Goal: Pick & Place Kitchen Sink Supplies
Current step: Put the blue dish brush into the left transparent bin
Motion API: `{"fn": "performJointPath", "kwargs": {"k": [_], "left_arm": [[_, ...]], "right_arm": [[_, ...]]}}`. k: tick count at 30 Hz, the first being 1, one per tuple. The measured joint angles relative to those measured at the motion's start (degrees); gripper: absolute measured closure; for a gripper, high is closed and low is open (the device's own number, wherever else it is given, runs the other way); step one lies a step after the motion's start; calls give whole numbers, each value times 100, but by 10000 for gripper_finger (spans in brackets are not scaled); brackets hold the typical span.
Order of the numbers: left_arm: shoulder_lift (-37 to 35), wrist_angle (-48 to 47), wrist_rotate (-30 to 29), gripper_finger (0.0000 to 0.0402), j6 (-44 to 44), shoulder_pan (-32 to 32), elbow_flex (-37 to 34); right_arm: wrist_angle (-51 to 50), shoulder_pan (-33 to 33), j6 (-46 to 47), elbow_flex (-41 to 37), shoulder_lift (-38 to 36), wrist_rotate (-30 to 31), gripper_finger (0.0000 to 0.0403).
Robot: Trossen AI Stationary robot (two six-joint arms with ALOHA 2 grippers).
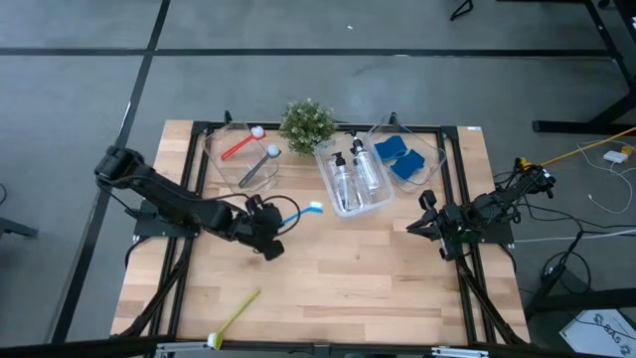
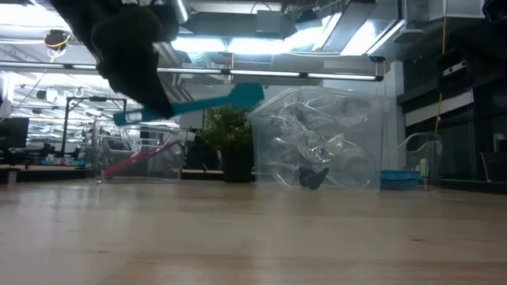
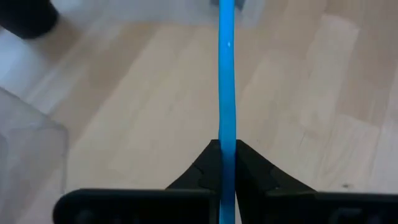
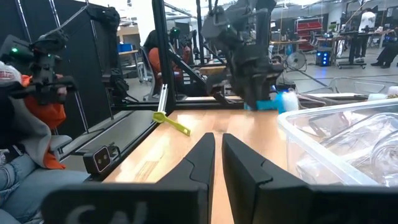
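Observation:
My left gripper (image 1: 270, 227) (image 3: 227, 149) is over the table's middle left, shut on a blue dish brush (image 1: 303, 212) (image 2: 206, 104) (image 3: 227, 74). The brush's head (image 1: 317, 207) points toward the middle bin (image 1: 381, 202), which holds two clear pump bottles (image 1: 354, 175). A red brush (image 1: 238, 147) and a grey brush (image 1: 258, 164) lie in the left bin. Blue sponges (image 1: 400, 157) lie in the right bin. A yellow-green brush (image 1: 235, 318) (image 4: 171, 123) lies flat near the near edge. My right gripper (image 1: 429, 225) (image 4: 217, 149) waits, shut, at the table's right side. My left gripper pinches the blue brush's thin handle (image 3: 227, 134) between its two fingers, toward the end away from the head. The fingers come from the table's left, and the handle runs out forward along them. The brush is lifted clear and tilted, head end (image 2: 247, 95) higher.
A small potted plant (image 1: 306, 124) (image 2: 230, 142) stands at the far edge between the left and middle bins. Bare wood stretches across the table's near half. In the right wrist view a seated person (image 4: 28, 124) is beyond the table's edge.

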Motion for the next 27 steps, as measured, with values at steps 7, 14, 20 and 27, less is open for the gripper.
{"fn": "performJointPath", "kwargs": {"k": [7, 14, 20, 27], "left_arm": [[-663, -185, -488, 386, 275, 17, 2], [-1198, -191, -1191, 384, 666, 125, 2], [-1524, -396, -1442, 385, 859, 327, 7], [-1776, -815, -1561, 384, 859, 660, 9]], "right_arm": [[2, 0, 0, -2, -2, 0, 370], [2, 0, 0, 0, 0, 0, 370], [0, 0, -2, 0, -2, 0, 370], [0, -1, -1, -1, -2, 0, 370]]}}
